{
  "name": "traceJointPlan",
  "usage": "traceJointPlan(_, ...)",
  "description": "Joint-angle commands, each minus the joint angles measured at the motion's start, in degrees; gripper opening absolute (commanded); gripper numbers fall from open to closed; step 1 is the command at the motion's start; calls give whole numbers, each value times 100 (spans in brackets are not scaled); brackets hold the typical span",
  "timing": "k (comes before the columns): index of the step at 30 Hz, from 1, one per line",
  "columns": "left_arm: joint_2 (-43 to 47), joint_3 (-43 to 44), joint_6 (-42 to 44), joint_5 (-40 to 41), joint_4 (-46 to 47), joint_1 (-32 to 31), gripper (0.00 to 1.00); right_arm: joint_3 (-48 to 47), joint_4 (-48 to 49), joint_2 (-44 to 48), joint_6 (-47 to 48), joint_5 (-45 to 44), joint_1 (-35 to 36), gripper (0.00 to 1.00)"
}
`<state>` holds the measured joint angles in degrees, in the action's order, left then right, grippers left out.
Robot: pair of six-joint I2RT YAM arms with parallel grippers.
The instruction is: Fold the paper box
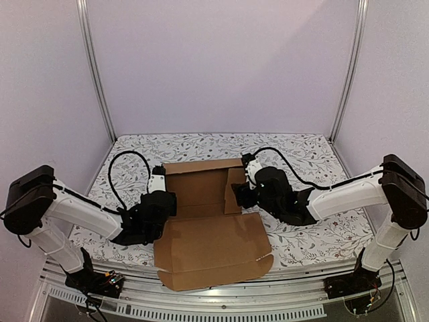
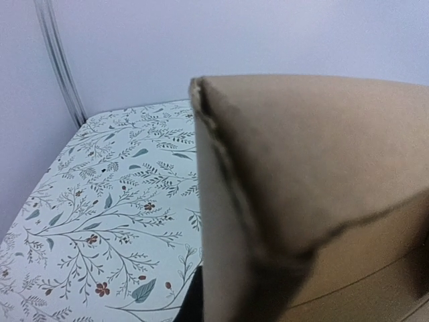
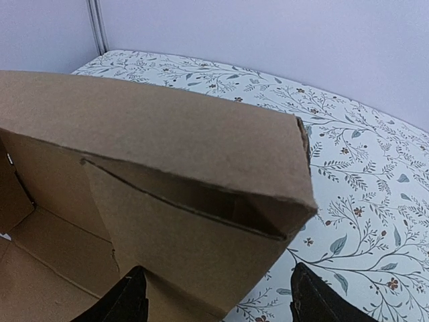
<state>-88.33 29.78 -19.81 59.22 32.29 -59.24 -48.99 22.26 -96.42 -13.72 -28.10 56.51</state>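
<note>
Right gripper (image 3: 218, 272) first: its 2 fingers (image 3: 312, 298) stand wide apart, straddling the top corner of the side wall (image 3: 167, 134) of the paper box (image 1: 208, 228). There is a clear gap on the outer side, so it grips nothing. Left gripper (image 1: 159, 193) is fully closed at the box's left edge. The right half of my left wrist view is filled with blurred cardboard, so I cannot tell whether it pinches a flap or merely presses against one.

The box sits mid-table between both arms, with its back wall (image 1: 201, 166) and right wall raised. The big lid panel (image 1: 211, 251) lies flat toward the arm bases.

I judge the step in hand to be setting the side walls. To do it well I would close the right fingers squarely across both faces of the wall, low enough to catch the inner ply. Then I would push that ply down evenly while the left side braces the box against sliding.

It is plain brown corrugated board, matte, with ragged die-cut edges. The right wall looks doubled over, 2 plies with a dark gap between. Underneath lies a floral-printed table cover (image 1: 301, 151).
</note>
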Motion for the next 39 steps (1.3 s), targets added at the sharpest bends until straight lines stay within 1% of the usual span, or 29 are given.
traceJointPlan(1, -44, -211, -140, 3, 77, -410, 0, 319, 540, -164, -196, 111, -77, 72)
traceJointPlan(12, -273, -359, -591, 654, -66, -1243, 0, 945, 1638, -228, -371, 297, -71, 73)
traceJointPlan(20, -512, -316, -1062, 810, -293, -1570, 0, 1337, 2404, -287, -196, 399, -79, 74)
traceJointPlan(24, -545, -235, -1195, 841, -468, -1665, 0, 1494, 2903, -417, -75, 395, -77, 71)
traceJointPlan(28, -592, -158, -1263, 889, -532, -1753, 0, 1648, 3468, -619, 40, 412, -72, 64)
traceJointPlan(30, -618, -87, -1274, 907, -622, -1806, 0, 1681, 3684, -716, 78, 406, -78, 57)
traceJointPlan(36, -721, 72, -1267, 1005, -743, -1927, 0, 1663, 3737, -808, 130, 352, -78, 18)
traceJointPlan(37, -732, 80, -1277, 1024, -758, -1932, 0, 1669, 3731, -801, 145, 344, -79, 15)
traceJointPlan(38, -737, 81, -1290, 1036, -766, -1933, 0, 1677, 3727, -783, 164, 339, -73, 15)
traceJointPlan(39, -738, 81, -1306, 1043, -775, -1933, 0, 1694, 3726, -761, 180, 346, -78, 18)
